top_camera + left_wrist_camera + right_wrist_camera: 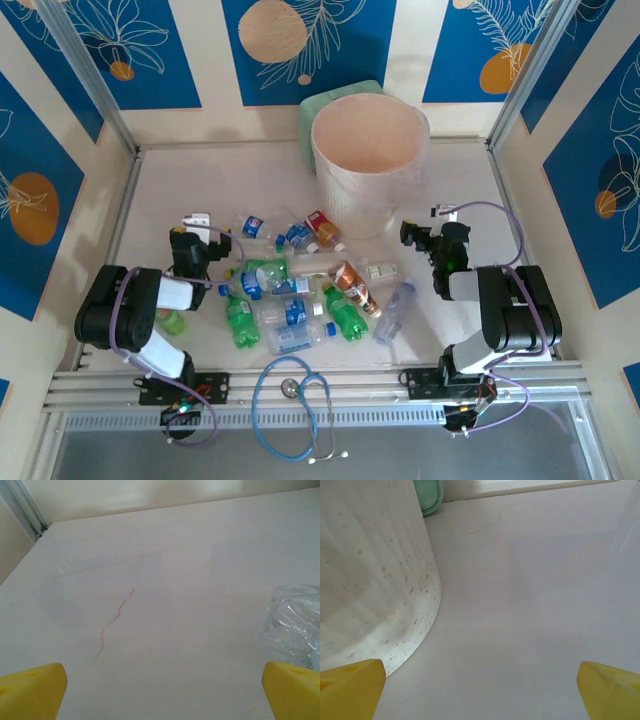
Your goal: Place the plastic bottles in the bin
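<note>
The plastic bottles (300, 290) lie in a loose heap at the table's middle: green ones (240, 322), clear ones with blue labels (290, 312), one with a red label (322, 230) and one with an orange-brown label (355, 287). The bin (370, 150), a big cream-pink bucket with a thin liner, stands behind the heap. My left gripper (192, 235) hovers open at the heap's left edge. In the left wrist view it (162, 690) has bare table between its yellow fingertips (30, 692) and a crumpled clear bottle (295, 630) at the right. My right gripper (425, 235) is open just right of the bin. Its wrist view (480, 690) shows the bin's wall (370, 580) at the left.
A pale green box (335, 100) stands behind the bin, against the back wall. A blue-tubed stethoscope (290, 400) lies across the front rail between the arm bases. One green bottle (172, 322) rests beside the left arm. Walls and metal posts close in the table.
</note>
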